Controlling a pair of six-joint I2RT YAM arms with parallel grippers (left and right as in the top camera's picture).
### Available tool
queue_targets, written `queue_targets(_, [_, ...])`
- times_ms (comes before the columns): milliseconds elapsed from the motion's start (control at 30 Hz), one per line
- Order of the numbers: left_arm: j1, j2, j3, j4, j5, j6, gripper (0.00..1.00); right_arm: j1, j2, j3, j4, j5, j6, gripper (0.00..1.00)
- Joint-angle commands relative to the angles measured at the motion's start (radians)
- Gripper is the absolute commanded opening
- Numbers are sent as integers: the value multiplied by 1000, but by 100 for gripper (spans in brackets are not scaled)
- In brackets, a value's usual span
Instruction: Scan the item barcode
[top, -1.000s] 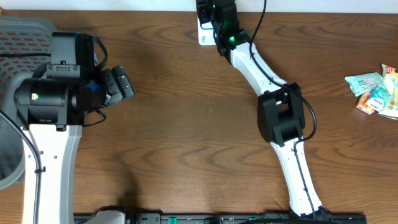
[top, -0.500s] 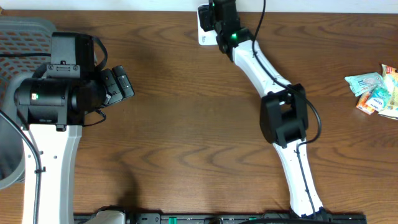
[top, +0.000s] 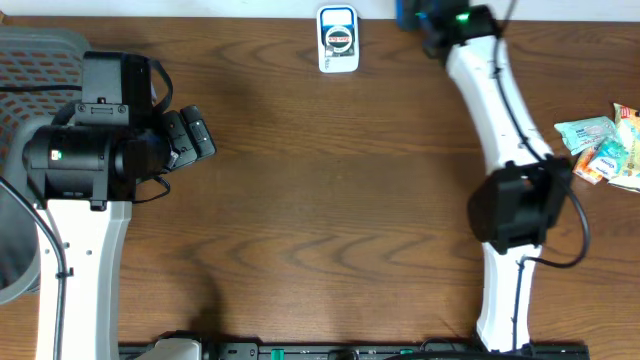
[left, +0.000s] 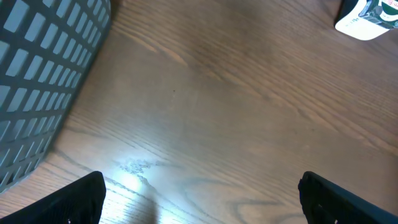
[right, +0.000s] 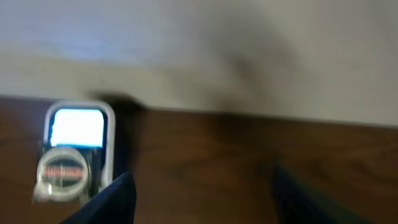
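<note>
a pile of small snack packets (top: 600, 150) lies at the right edge of the desk (top: 320, 200), close beside the right arm's elbow, well apart from the left arm. they look light, soft and crinkly, with slippery film, so a pinch across one packet's sealed edge should lift it without crushing. a white scanner unit (top: 338, 40) with a lit blue screen stands at the far edge. the right tool (right: 202, 186) hangs just right of it, jaws apart and seemingly empty, though that view is blurred. the left tool (left: 202, 186) is wide open and empty, beside a grey basket (top: 40, 50). a second ago the right arm covered the scanner unit; it has since swung rightward. the left arm is unchanged.
</note>
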Motion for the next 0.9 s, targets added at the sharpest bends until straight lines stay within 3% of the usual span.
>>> queue_targets(0, [3, -5, 2, -4, -13, -12, 98, 7, -15, 5, -56, -219, -13, 70])
queue_targets(133, [3, -5, 2, -4, -13, -12, 98, 23, 3, 5, -111, -337, -10, 79])
queue_targets(433, [3, -5, 2, -4, -13, -12, 98, 117, 81, 5, -100, -338, 37, 88])
queue_targets(767, [3, -5, 2, -4, -13, -12, 98, 233, 152, 5, -156, -226, 123, 92])
queue_targets(867, [3, -5, 2, -4, -13, -12, 98, 271, 175, 5, -179, -107, 194, 93])
